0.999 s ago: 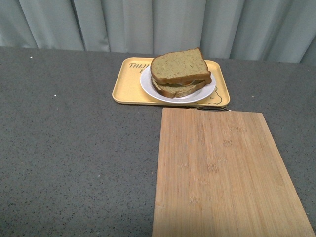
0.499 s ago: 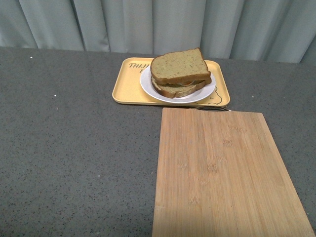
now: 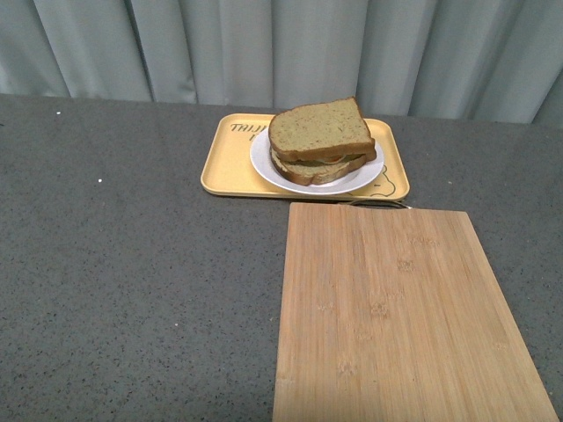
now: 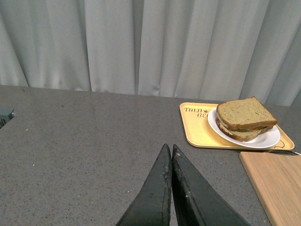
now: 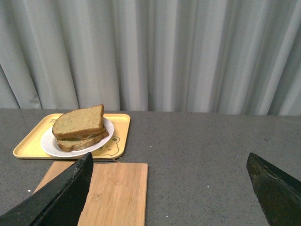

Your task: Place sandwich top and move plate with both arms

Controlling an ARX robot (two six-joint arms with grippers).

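Note:
The sandwich top, a tan-green slice with a brown crust, lies on the stacked sandwich on the white plate. The plate stands on the yellow tray at the back of the table. The sandwich top also shows in the left wrist view and the right wrist view. Neither arm shows in the front view. My left gripper is shut and empty, well short of the tray. My right gripper is open and empty, back from the plate and off to its right.
A wooden cutting board lies in front of the tray, its far edge close to the tray's front rim. Grey curtains hang behind the table. The dark speckled tabletop stretches to the left of the board.
The front view has shifted slightly: tray, plate and board sit a little lower in the picture. The sandwich, plate and tray keep their places relative to each other.

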